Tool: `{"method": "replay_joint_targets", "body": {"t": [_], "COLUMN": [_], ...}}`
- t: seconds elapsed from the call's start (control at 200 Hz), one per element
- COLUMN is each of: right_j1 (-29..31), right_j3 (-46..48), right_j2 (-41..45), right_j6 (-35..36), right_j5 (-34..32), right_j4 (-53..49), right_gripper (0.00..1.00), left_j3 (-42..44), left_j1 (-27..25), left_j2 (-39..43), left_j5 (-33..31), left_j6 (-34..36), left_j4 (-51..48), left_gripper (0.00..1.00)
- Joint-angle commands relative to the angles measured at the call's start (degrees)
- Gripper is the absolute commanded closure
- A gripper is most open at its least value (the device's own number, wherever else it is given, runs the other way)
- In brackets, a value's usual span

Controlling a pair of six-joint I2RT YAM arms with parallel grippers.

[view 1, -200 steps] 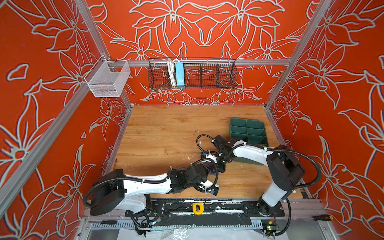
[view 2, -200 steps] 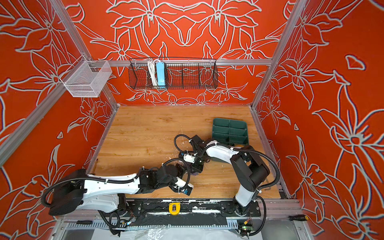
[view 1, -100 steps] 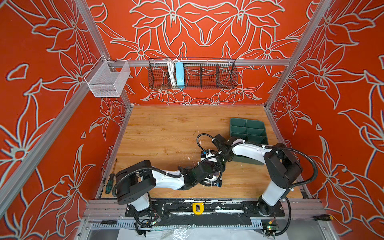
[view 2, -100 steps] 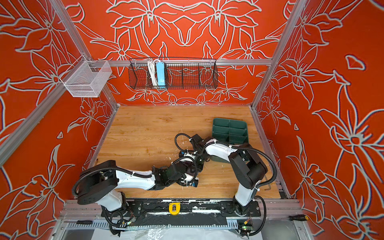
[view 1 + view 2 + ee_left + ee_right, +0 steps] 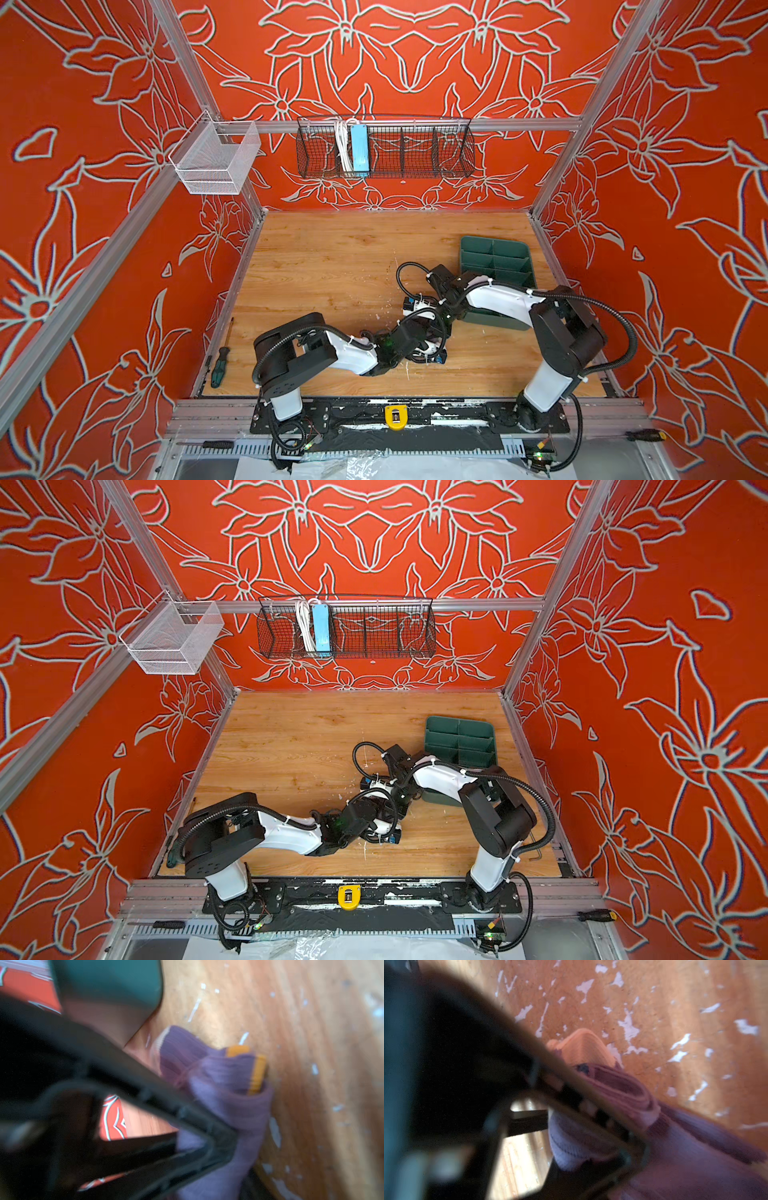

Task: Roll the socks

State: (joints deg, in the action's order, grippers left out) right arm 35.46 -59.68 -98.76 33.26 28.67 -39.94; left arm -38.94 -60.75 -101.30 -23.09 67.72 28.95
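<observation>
Both arms reach in over the wooden table (image 5: 332, 270) and meet near its front middle, the left gripper (image 5: 428, 352) and the right gripper (image 5: 426, 318) just beside each other, close to the near corner of the green tray (image 5: 494, 257); what lies under them is hidden in both top views. The left wrist view shows 1 purple sock (image 5: 228, 1088) bunched on the wood, its yellow cuff stripe (image 5: 257, 1074) folded over on top and its fabric draped round the end of a black finger (image 5: 166, 1109); the view is blurred, and I cannot tell whether the left jaws pinch the sock or stand apart. In the right wrist view the sock (image 5: 623, 1093) is wound into a tight roll with its beige tip (image 5: 583, 1047) poking out onto the table, and the right jaws are pressed together, pinching the rolled end. Pale flecks (image 5: 629, 1024) mark the wood around it. On the back wall hangs a black wire basket (image 5: 415, 145) holding a blue power strip (image 5: 359, 147), a white mesh basket (image 5: 216, 158) hangs at the left rail, and a screwdriver (image 5: 218, 365) lies at the table's left edge, well apart from the arms
</observation>
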Motion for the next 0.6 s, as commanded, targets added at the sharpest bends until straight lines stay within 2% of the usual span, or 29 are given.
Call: {"method": "replay_joint_targets", "body": {"t": [0.0,0.16,0.225,0.39,0.505,0.556,0.596], "right_j1": [2.51,2.52,2.53,2.49,2.5,2.51,2.51], "right_j3": [3.34,3.18,3.2,4.59,6.16,6.77,7.3], "right_j2": [-2.48,-2.65,-2.59,0.04,3.37,5.12,6.58], "right_j6": [2.6,2.86,2.56,1.42,0.26,-0.09,-0.2], "right_j5": [3.14,3.39,2.99,0.99,-0.04,-1.09,-2.12], "right_j4": [-5.45,-5.45,-5.03,-1.99,0.44,1.21,1.52], "right_gripper": [1.0,1.0,1.0,1.0,0.77,0.64,0.48], "left_j3": [-2.42,-2.54,-2.81,-3.34,-3.25,-3.34,-3.38], "left_j1": [1.72,0.69,0.37,0.11,0.11,0.11,0.11], "left_j2": [-5.74,-8.27,-8.31,-7.21,-5.87,-5.52,-5.33], "left_j5": [-4.39,-5.85,-6.34,-6.34,-5.88,-5.41,-5.08], "left_j6": [1.3,1.68,1.02,-0.43,-2.29,-3.74,-5.02], "left_j4": [2.65,3.96,3.1,-3.82,-8.69,-10.7,-11.86], "left_gripper": [0.59,0.81,1.0,1.0,1.0,1.0,1.0]}}
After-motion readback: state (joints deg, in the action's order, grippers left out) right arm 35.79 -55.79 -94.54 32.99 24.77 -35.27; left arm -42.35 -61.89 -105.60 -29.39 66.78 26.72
